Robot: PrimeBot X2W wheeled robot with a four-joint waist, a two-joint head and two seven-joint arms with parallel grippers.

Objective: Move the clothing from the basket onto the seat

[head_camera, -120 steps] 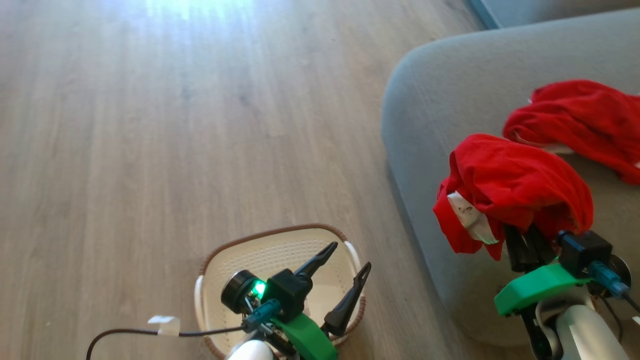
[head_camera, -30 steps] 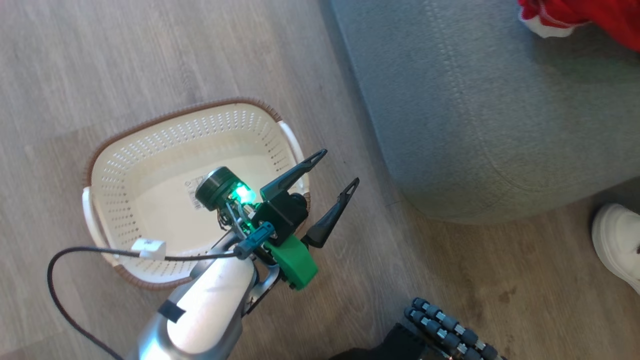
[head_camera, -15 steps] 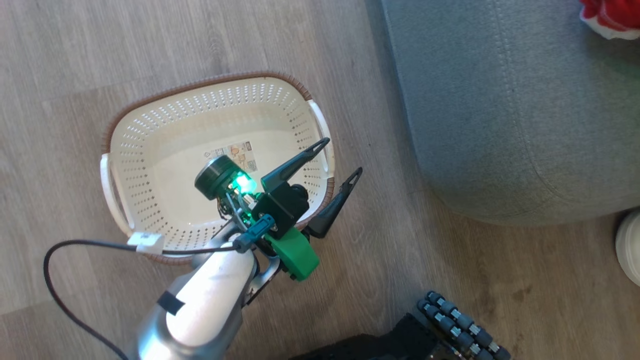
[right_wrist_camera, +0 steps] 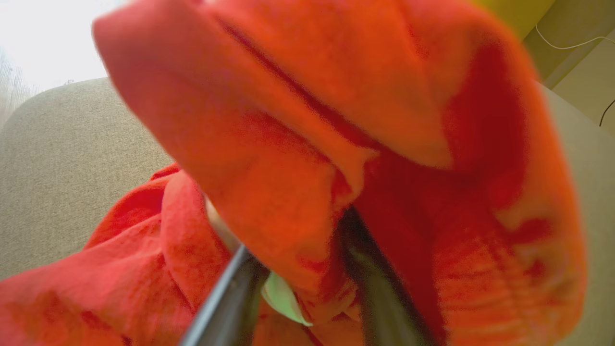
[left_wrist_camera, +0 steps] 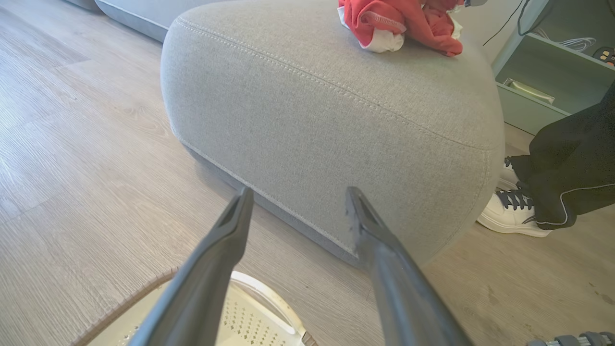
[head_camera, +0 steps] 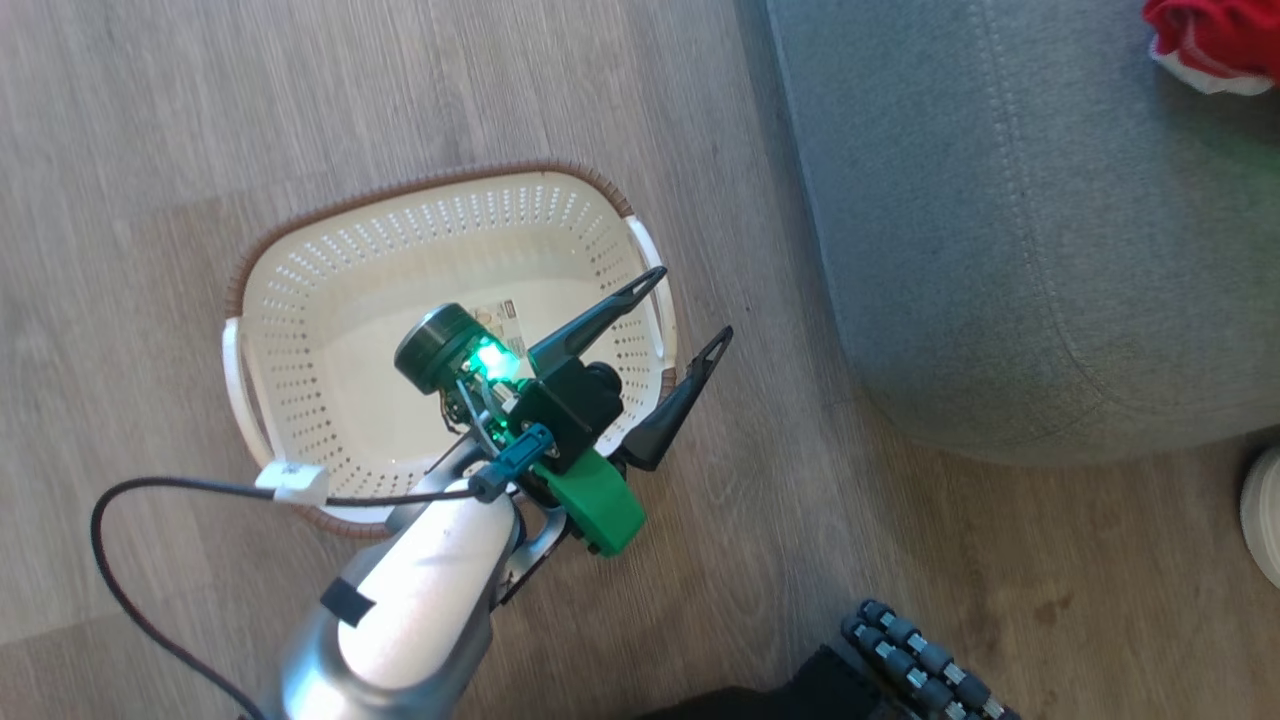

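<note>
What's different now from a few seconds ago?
The head view tipped down toward the basket, so the whole picture shifted. The right gripper moved its red garment farther over the seat, next to the other red garment; whether it has let go is unclear. The left gripper stayed open over the empty basket.

Floor strip (head_camera: pixel 780 330) between basket (head_camera: pixel 330 290) and seat (head_camera: pixel 1000 250) is passable. Left gripper (head_camera: pixel 690 303) hangs spread over basket's right rim. Seat's near end bare; clothing (head_camera: pixel 1210 40) heaped farther along. Person's shoe (left_wrist_camera: pixel 514 214) and leg (left_wrist_camera: pixel 571 178) by seat corner block that side.
</note>
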